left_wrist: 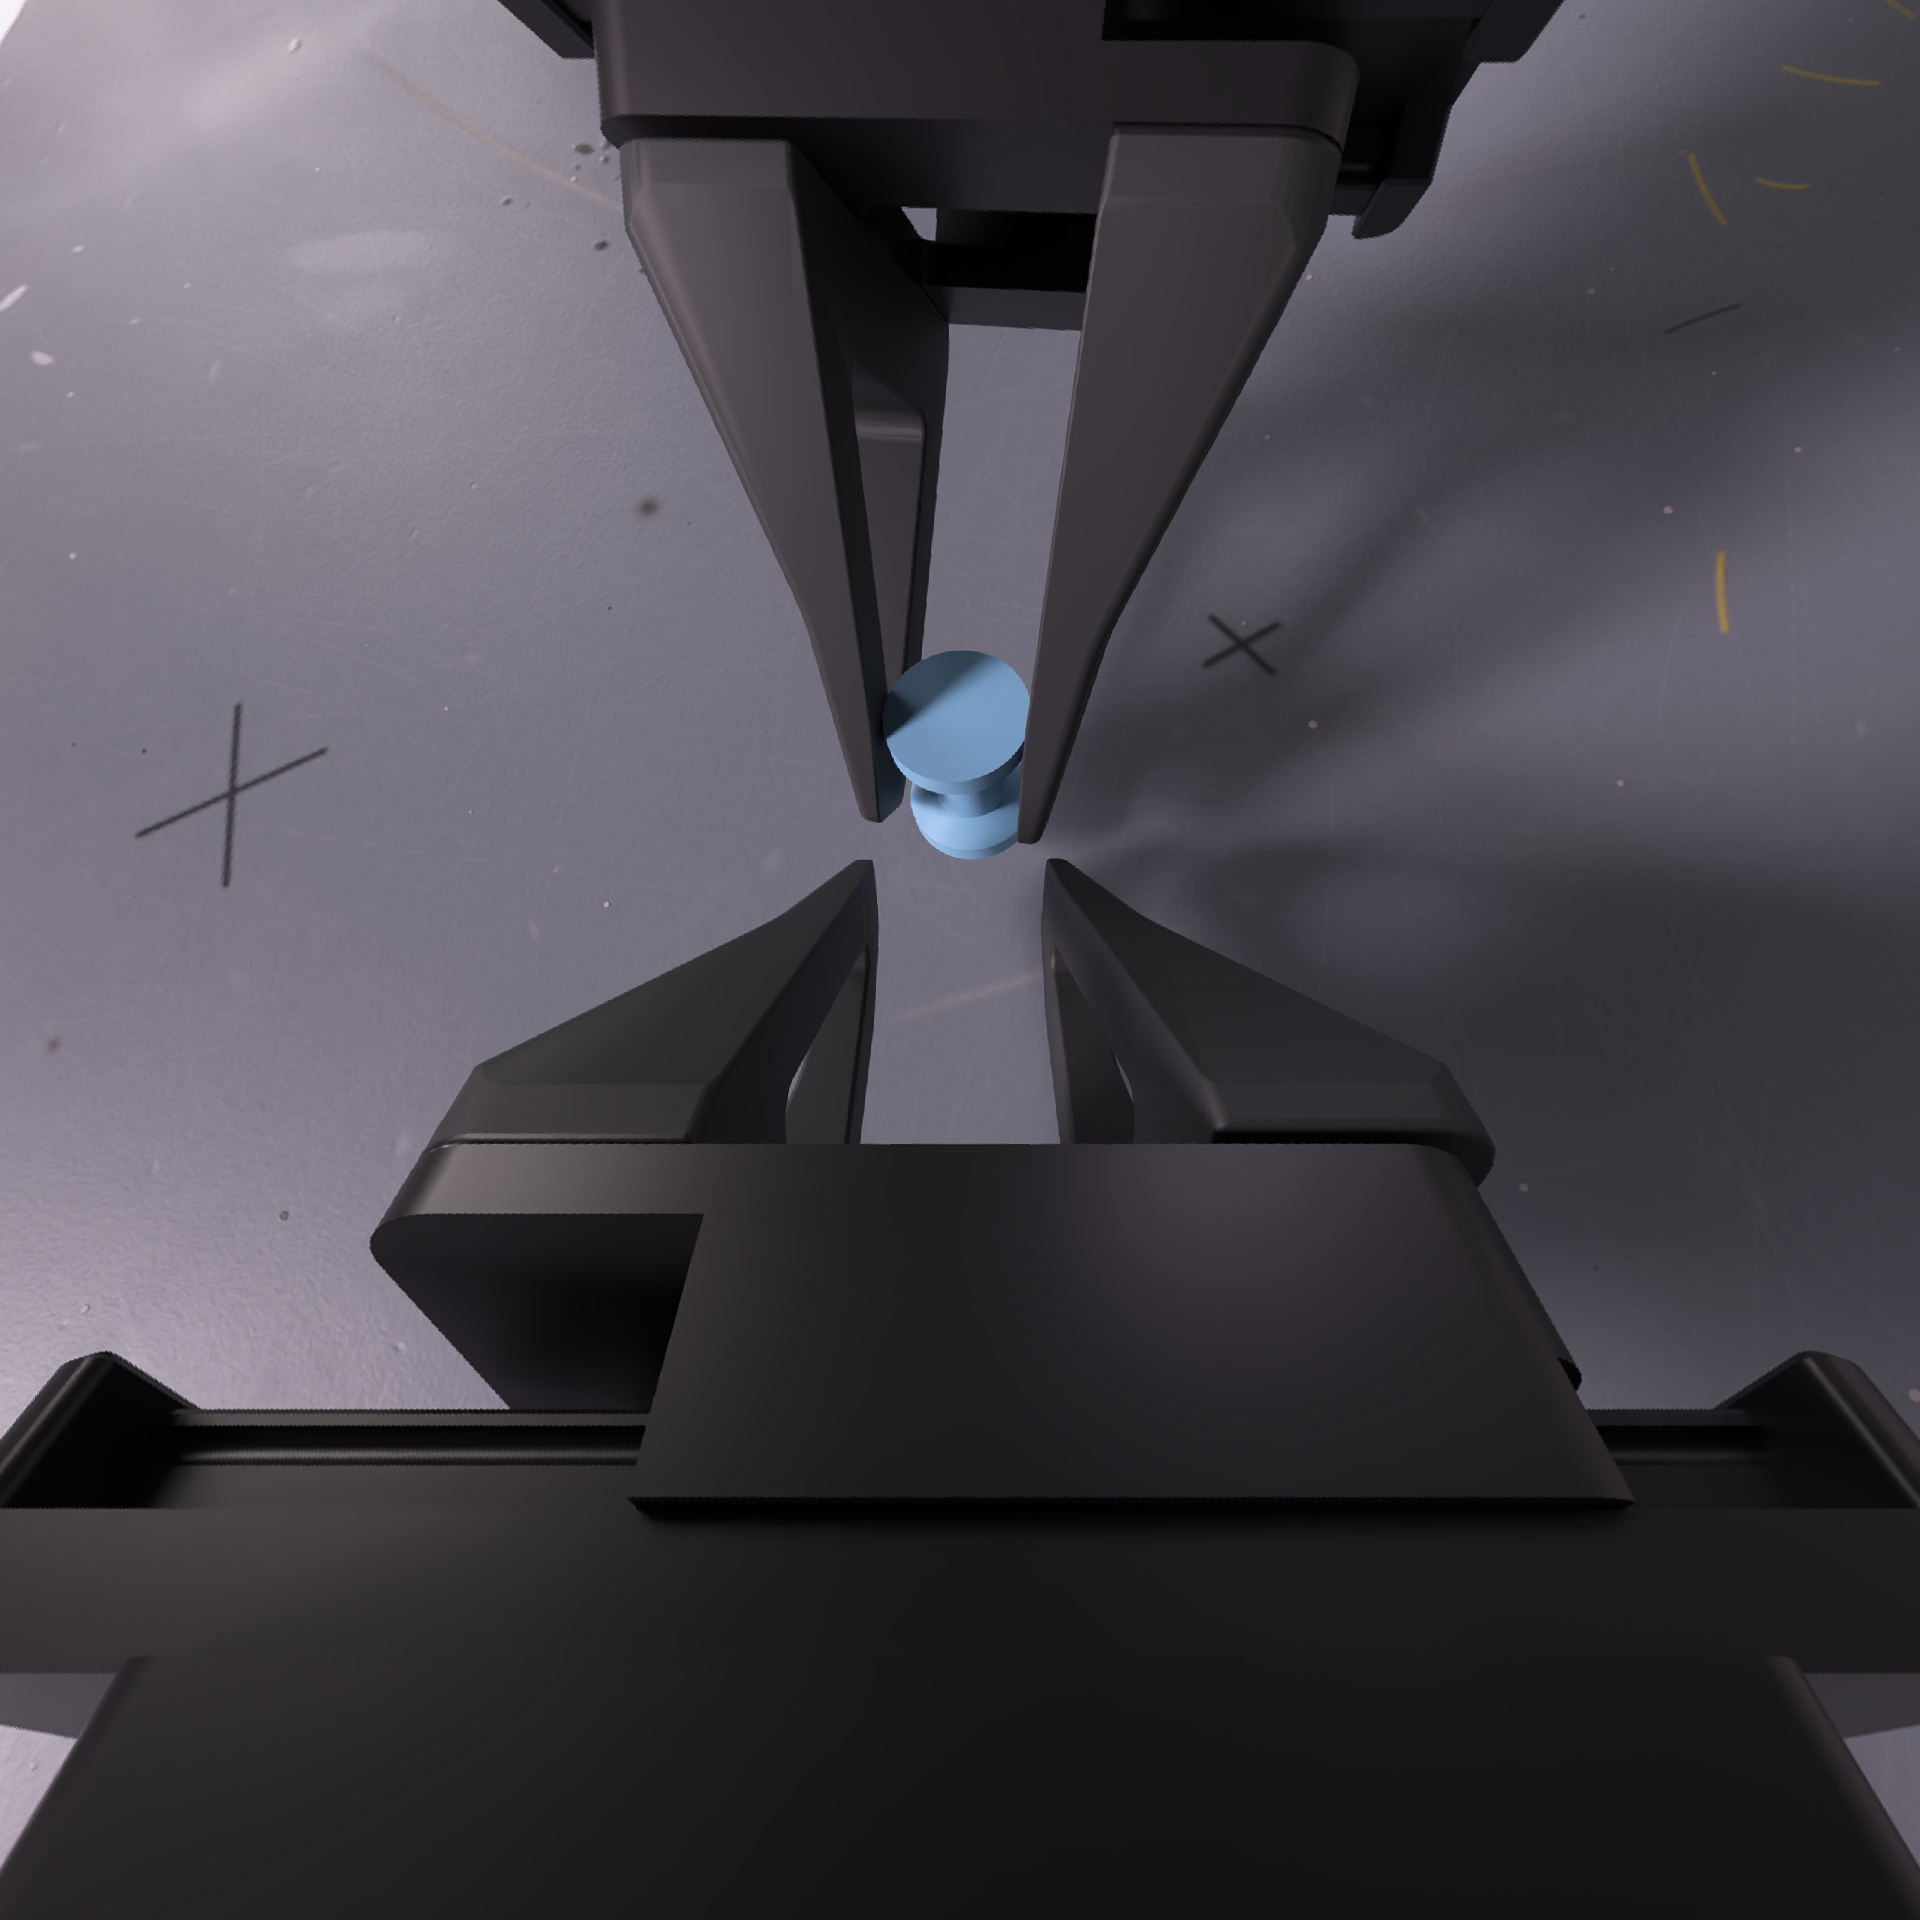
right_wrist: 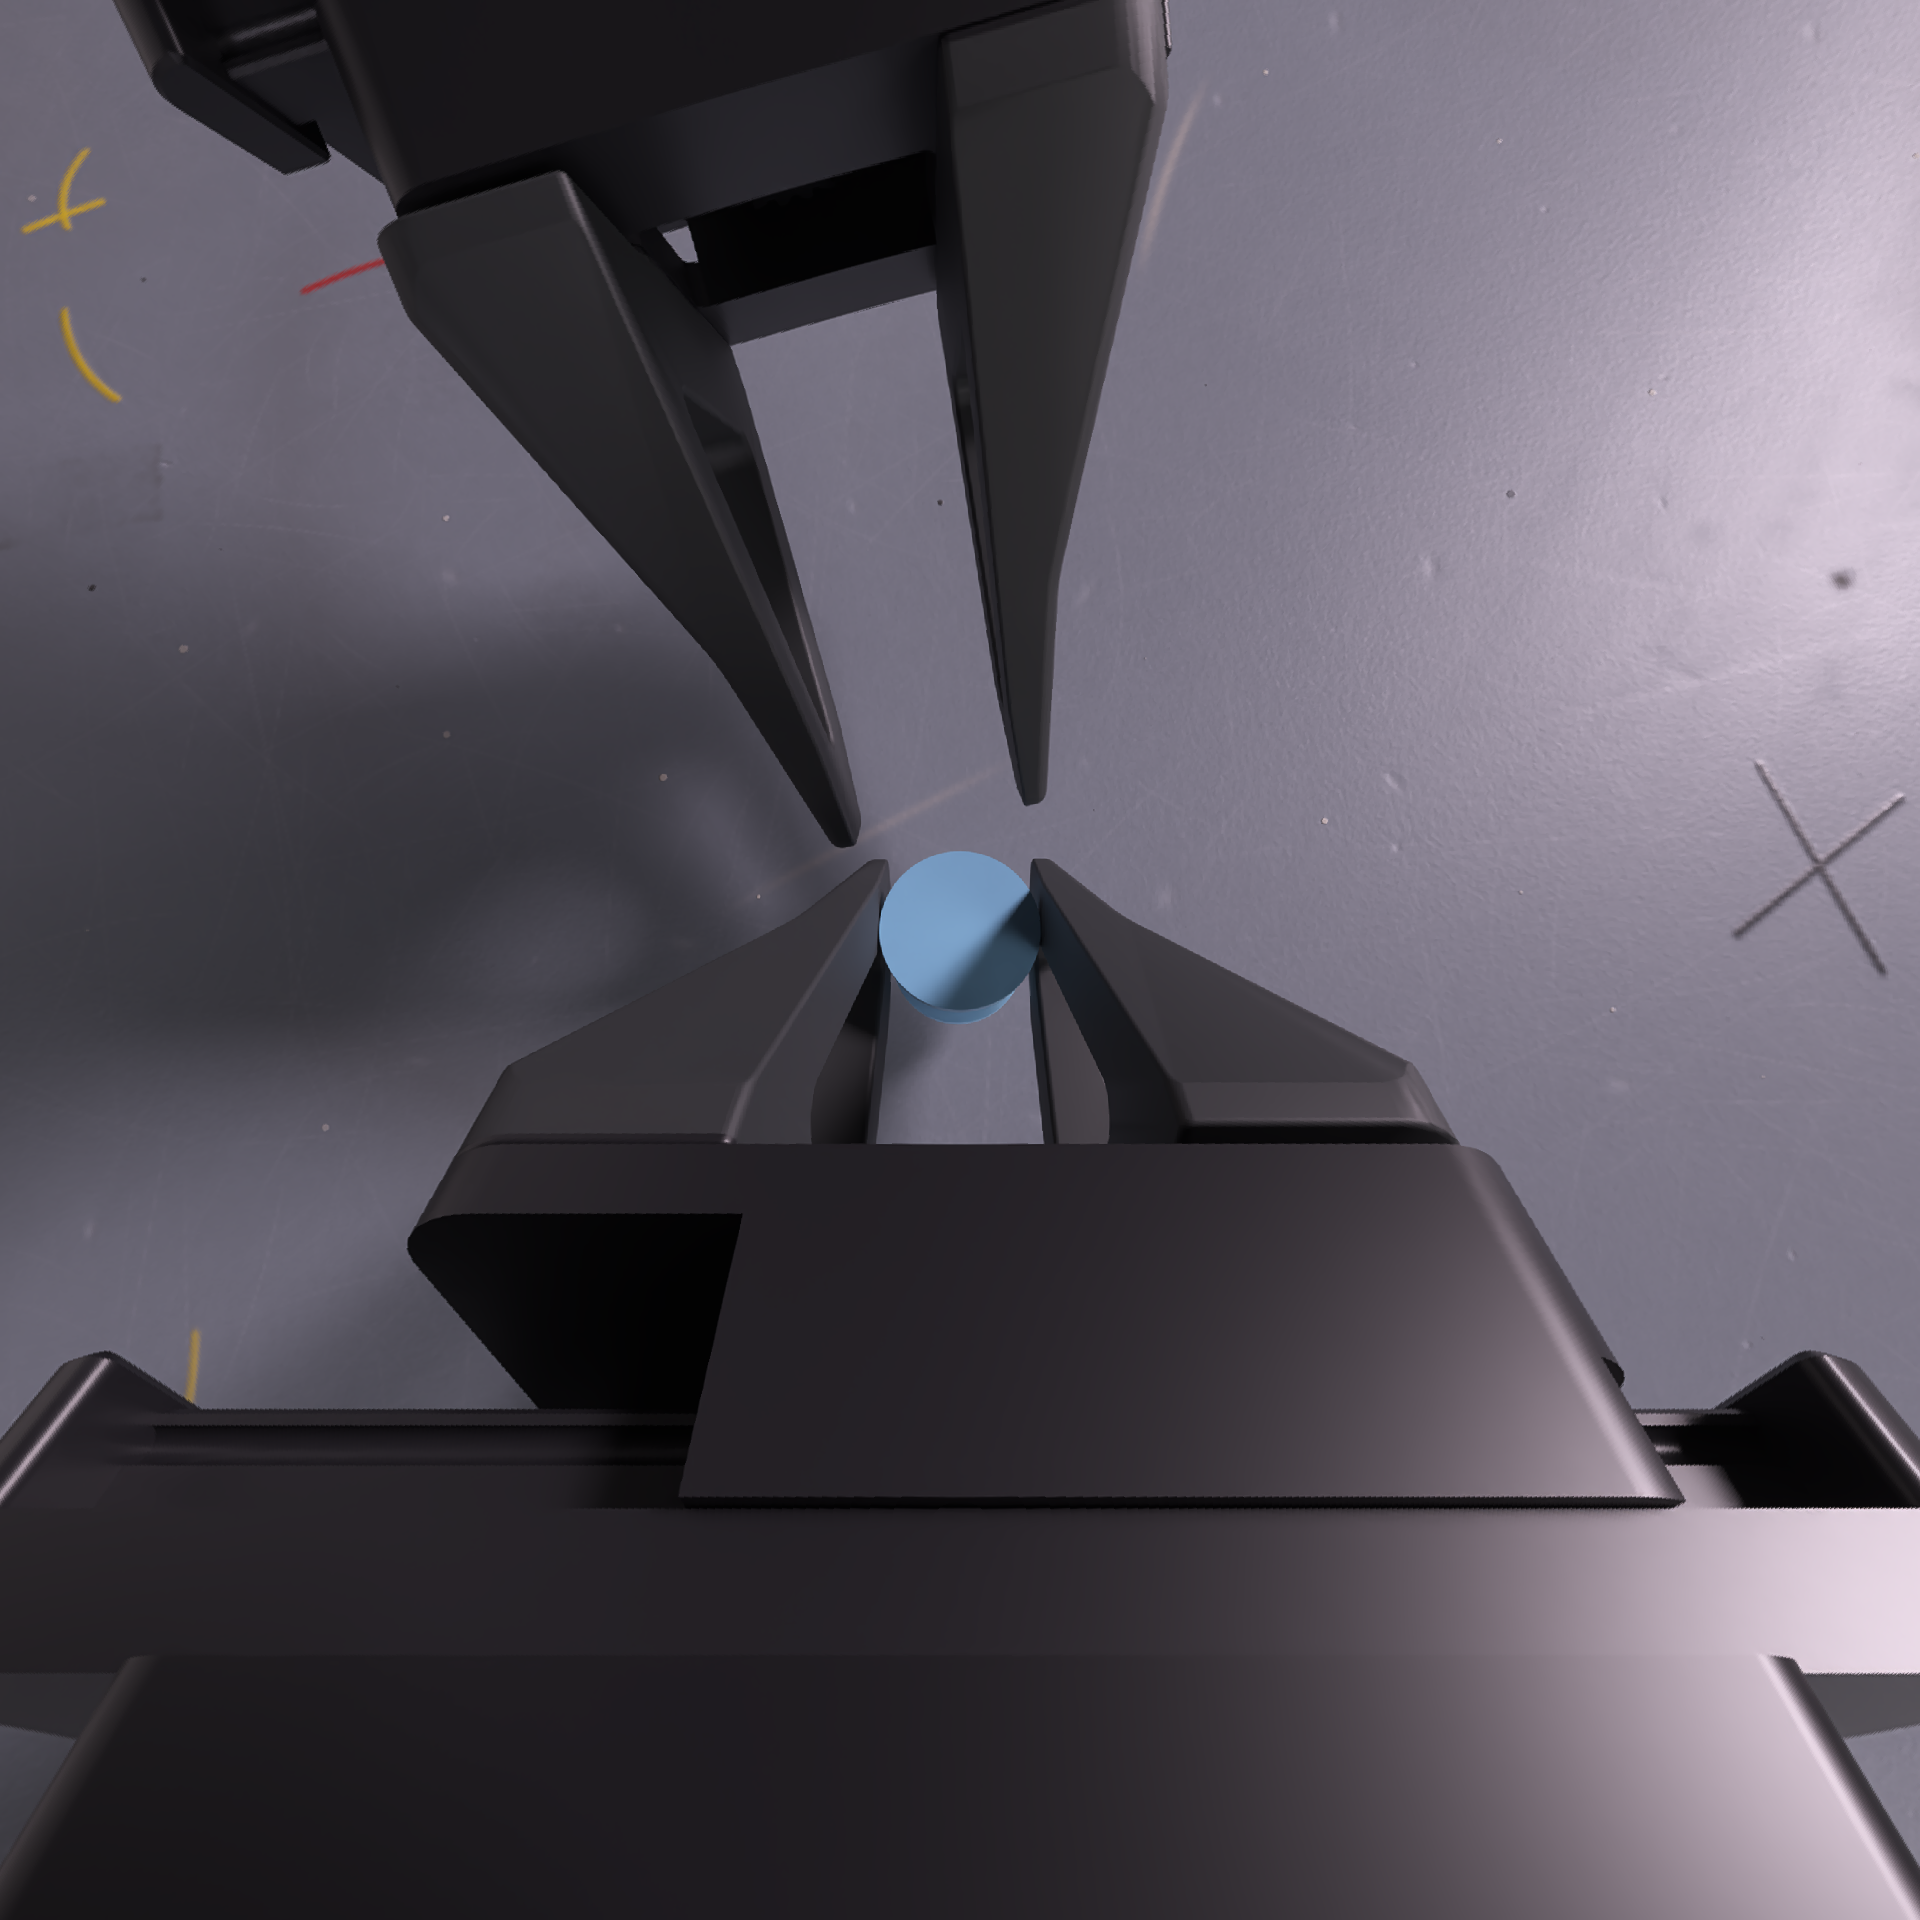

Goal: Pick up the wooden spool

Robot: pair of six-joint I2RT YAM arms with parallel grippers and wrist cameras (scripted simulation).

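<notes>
The spool [right_wrist: 956, 925] is small and light blue, with two round flanges and a thin neck. It stands upright between the fingers of my right gripper [right_wrist: 958, 868], which is shut on its top flange. In the left wrist view the spool [left_wrist: 956, 732] shows both flanges, held by the right gripper [left_wrist: 951, 826] reaching in from the top. My left gripper [left_wrist: 958, 864] faces it tip to tip, a short gap away, with its jaws narrowly open and empty. It also shows in the right wrist view [right_wrist: 937, 821]. I cannot tell whether the spool touches the table.
The grey scuffed table [left_wrist: 416, 520] bears dark cross marks [left_wrist: 231, 795] [right_wrist: 1818, 868], yellow curved marks [right_wrist: 88, 353] and a short red line [right_wrist: 343, 275]. No other objects show around the two grippers.
</notes>
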